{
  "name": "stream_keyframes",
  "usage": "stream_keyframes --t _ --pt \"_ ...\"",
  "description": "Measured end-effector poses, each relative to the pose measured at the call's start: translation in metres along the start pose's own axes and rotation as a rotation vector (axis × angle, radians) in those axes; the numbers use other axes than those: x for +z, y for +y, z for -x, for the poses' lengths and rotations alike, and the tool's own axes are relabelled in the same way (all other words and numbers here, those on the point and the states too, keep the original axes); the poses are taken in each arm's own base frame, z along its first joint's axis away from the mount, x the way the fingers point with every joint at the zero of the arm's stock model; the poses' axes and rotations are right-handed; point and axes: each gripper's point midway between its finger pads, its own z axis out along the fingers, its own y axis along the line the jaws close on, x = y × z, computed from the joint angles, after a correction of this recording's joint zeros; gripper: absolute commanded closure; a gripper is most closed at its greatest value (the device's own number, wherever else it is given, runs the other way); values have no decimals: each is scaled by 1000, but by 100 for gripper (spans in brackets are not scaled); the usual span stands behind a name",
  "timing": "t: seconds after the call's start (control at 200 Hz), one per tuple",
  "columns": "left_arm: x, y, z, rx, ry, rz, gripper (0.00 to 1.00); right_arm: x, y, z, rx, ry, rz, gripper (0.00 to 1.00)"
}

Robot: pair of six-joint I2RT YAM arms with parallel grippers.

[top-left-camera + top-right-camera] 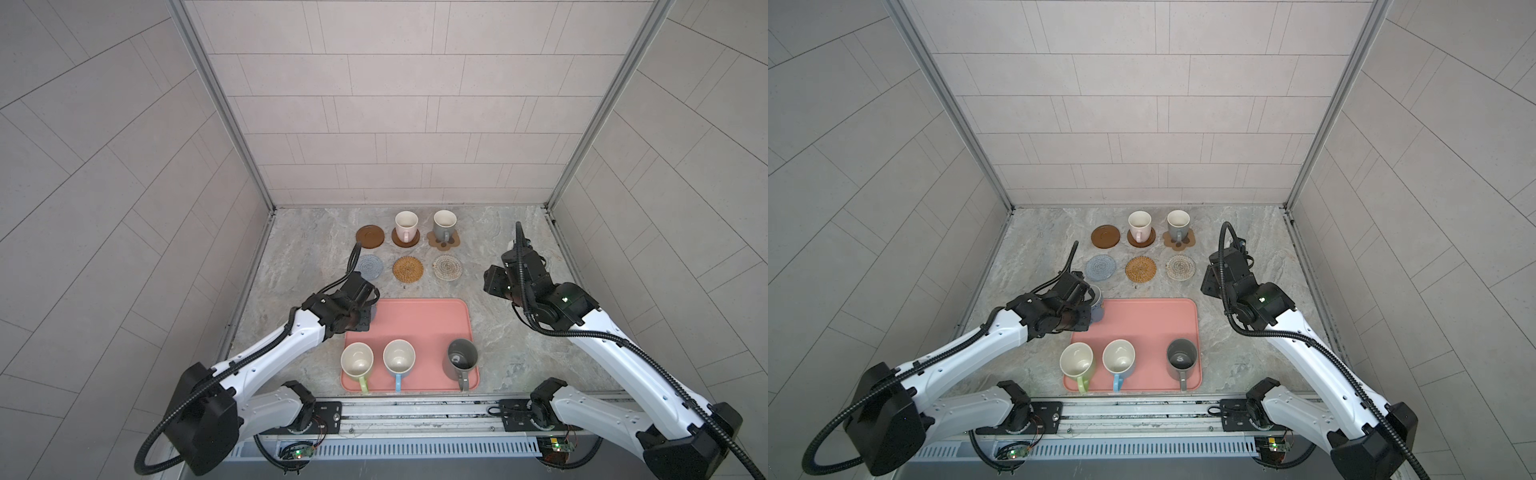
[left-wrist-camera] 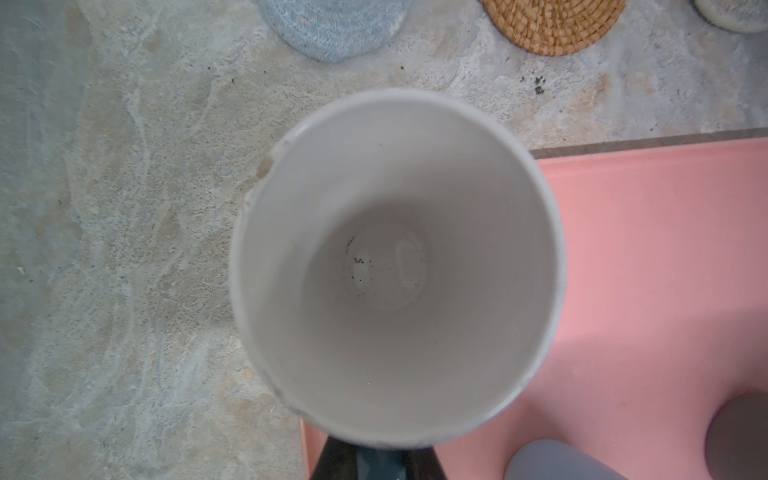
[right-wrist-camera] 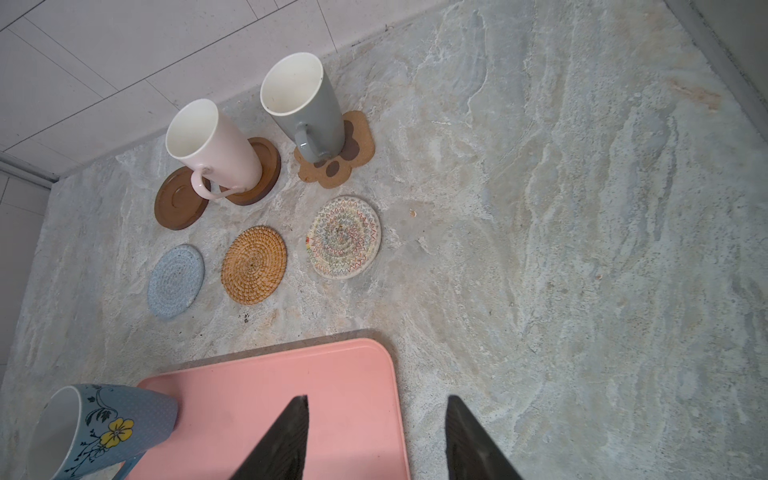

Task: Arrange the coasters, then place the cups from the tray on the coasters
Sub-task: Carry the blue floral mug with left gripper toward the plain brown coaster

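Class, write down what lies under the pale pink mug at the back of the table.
A brown wooden coaster lies under the pale pink mug. Only its outer part shows; the mug covers its middle.

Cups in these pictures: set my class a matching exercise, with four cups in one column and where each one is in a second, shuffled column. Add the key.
Cups
1. pale pink cup
2. grey cup
3. blue flowered cup
4. dark grey cup

Places
A. standing on the tray
B. on the paw-shaped coaster
C. held by the left gripper
D. on a brown wooden disc

Pairs: 1-D, 2-B, 3-C, 4-A
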Motion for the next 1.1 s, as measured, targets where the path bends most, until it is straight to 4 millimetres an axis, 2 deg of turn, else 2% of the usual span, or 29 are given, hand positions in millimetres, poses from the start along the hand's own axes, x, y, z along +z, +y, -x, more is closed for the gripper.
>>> stream_keyframes --t 0.325,0.505,0.811,0.951,1.101 --pt "-4 1 8 -2 -26 12 94 -1 -5 -2 2 -10 -12 45" --pt "-9 0 20 -2 -69 19 94 -1 -5 -1 9 -12 -12 45" --pt "-16 -1 56 -1 -151 57 95 -5 -6 0 22 -20 -5 45" --pt "-9 -4 75 0 -164 72 96 -7 -7 -1 30 -18 -6 45" --pt "3 5 92 -28 -164 87 96 -16 -9 1 52 -40 9 45"
